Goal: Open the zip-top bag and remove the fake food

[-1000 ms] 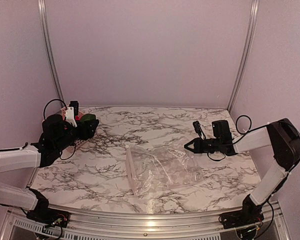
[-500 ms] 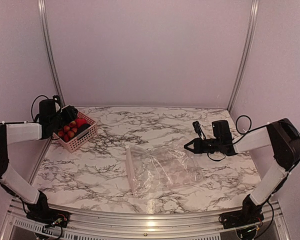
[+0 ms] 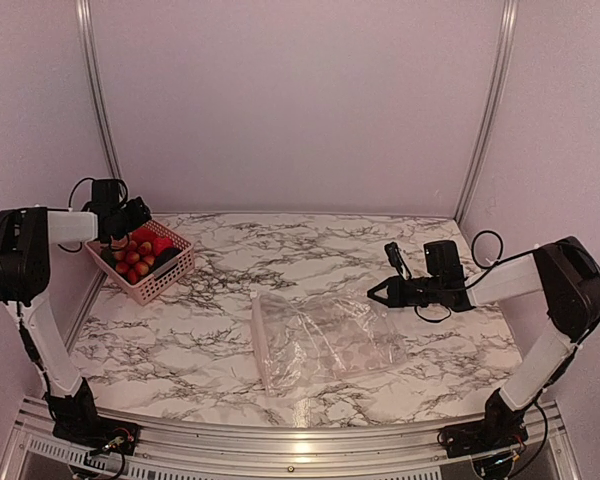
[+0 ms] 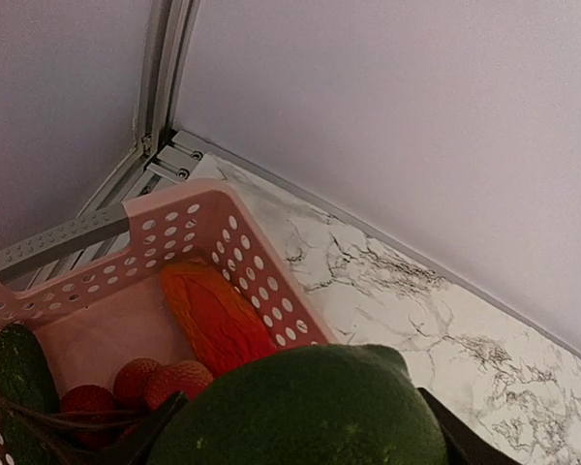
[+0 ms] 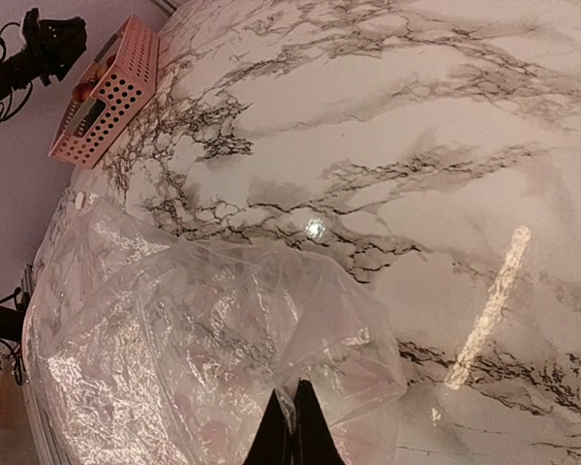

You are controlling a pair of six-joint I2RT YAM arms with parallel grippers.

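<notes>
As one basket [image 3: 167, 274] holds fake food [image 3: 135, 258], one bag [image 3: 325, 340] (clear) lies apart.

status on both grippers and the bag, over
Left gripper opening at basket. Right gripper shut on bag corner. Bag looks empty. Nothing in the way.

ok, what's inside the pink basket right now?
Visible: red strawberry-like pieces, an orange ridged piece, a dark green one. The green fruit in the left claw hides the rest of the basket.
</notes>
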